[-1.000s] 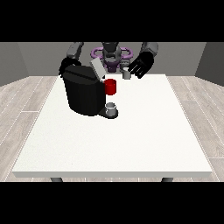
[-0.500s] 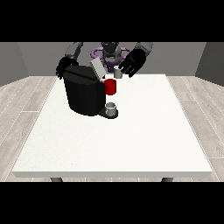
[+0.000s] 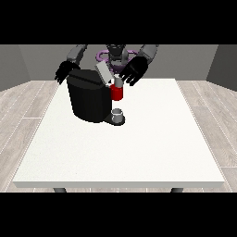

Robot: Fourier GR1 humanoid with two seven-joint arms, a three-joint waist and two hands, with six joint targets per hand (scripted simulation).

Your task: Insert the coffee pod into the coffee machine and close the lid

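Pod arrives at the brewer, lid still up

Near to far on the table (image 3: 139, 152): a cup (image 3: 118, 114) under the machine (image 3: 90, 99) toward the far-left corner; above its red head (image 3: 117, 93) the grey pod (image 3: 118, 82), pinched under the hand at the view's right (image 3: 134, 71), which has swung in from the far edge. The lid (image 3: 103, 73) stays raised. The hand at the view's left (image 3: 66, 71) has drifted outward at the machine's far-left side, fingers relaxed.

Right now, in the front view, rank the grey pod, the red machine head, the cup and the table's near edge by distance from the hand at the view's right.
From the hand at the view's right:
1. Grey pod, just below it.
2. Red machine head, under the pod.
3. Cup, on the machine's base.
4. Table's near edge, towards the camera.
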